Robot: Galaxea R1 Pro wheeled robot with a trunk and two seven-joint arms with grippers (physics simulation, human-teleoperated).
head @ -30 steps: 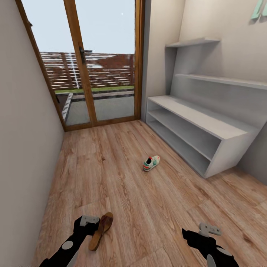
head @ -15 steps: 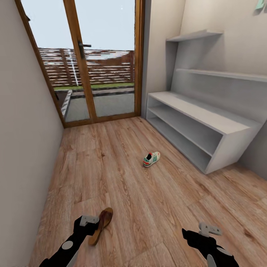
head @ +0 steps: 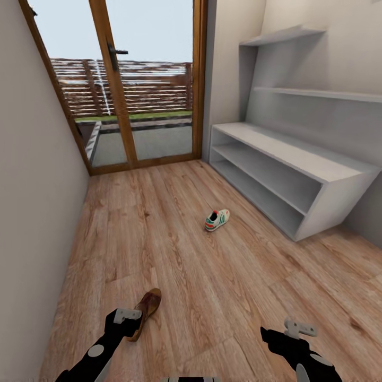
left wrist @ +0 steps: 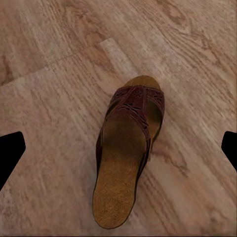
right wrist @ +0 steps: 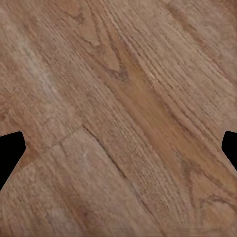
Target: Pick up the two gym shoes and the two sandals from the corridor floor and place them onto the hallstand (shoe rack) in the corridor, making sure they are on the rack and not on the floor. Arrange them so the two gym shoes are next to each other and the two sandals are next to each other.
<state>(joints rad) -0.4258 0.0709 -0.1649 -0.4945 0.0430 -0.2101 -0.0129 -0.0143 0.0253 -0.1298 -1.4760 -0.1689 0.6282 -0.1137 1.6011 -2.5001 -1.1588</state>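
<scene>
Corridor scene from the head camera, both forearms reaching forward and low over the corridor floor [head: 223, 276], black links ending in pale grey wrist blocks. Left gripper [head: 123, 321] hangs above one brown sandal [head: 145, 312], which lies flat on the planks with its toe pointing away from the robot. In the left wrist view the sandal [left wrist: 127, 153] sits between the two dark fingertips [left wrist: 10, 150], which stand wide apart at the frame edges and touch nothing; the dark-red cut-out strap and tan footbed are plain to see. Right gripper [head: 291, 335] is held over bare planks well to the right of the sandal; in the right wrist view its fingertips [right wrist: 9, 150] are likewise spread apart with only wood grain between them.

One white gym shoe [head: 216, 219] with green stripes and red accents rests on the floor farther ahead, near the front of the hallstand [head: 297, 159] but apart from it. The pale-grey hallstand stands along the right wall; its two shelf tiers and flat top carry no shoes. A wood-framed glass door [head: 132, 90] closes the far end. No lettering or brand mark is legible on either shoe.
</scene>
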